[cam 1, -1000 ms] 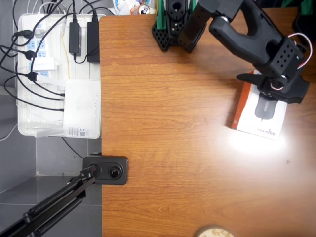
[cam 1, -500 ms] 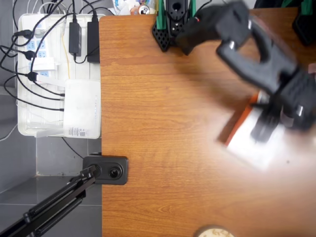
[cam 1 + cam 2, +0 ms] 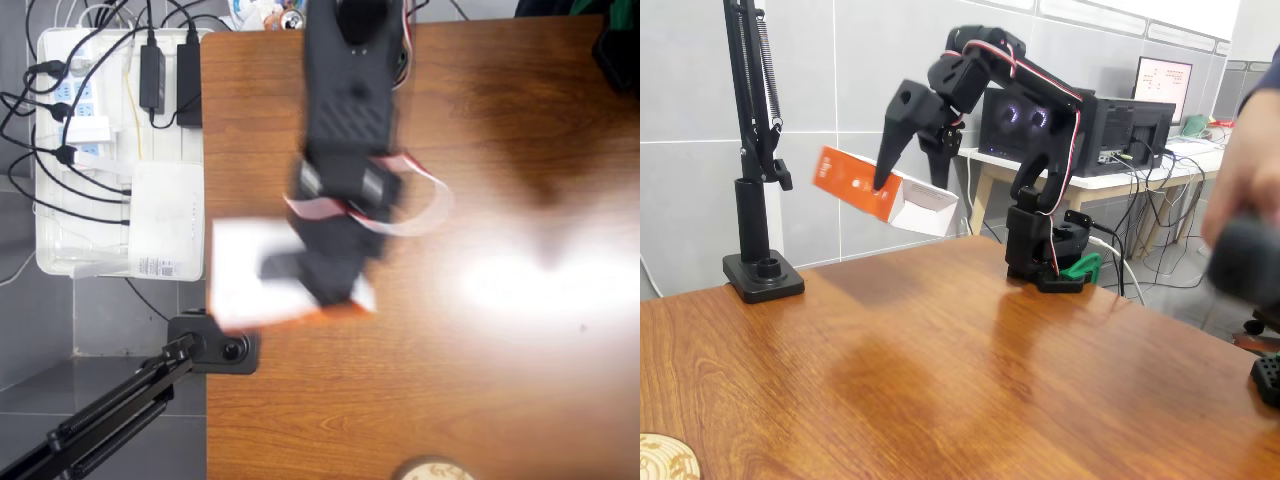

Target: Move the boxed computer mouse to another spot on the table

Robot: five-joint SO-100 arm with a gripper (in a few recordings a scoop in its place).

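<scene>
Box: mouse box (image 3: 883, 190) carried clear of the table (image 3: 940, 370), toward nine o'clock overhead.
Gripper: gripper (image 3: 902, 150) clamped on it, for transport.

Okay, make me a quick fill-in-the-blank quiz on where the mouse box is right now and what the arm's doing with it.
1. The boxed computer mouse is ____ the table, not resting on it.
2. The gripper is ____ on the box.
3. In the fixed view, the box's side facing the camera is ____.

Missing words: above; shut; orange
</scene>
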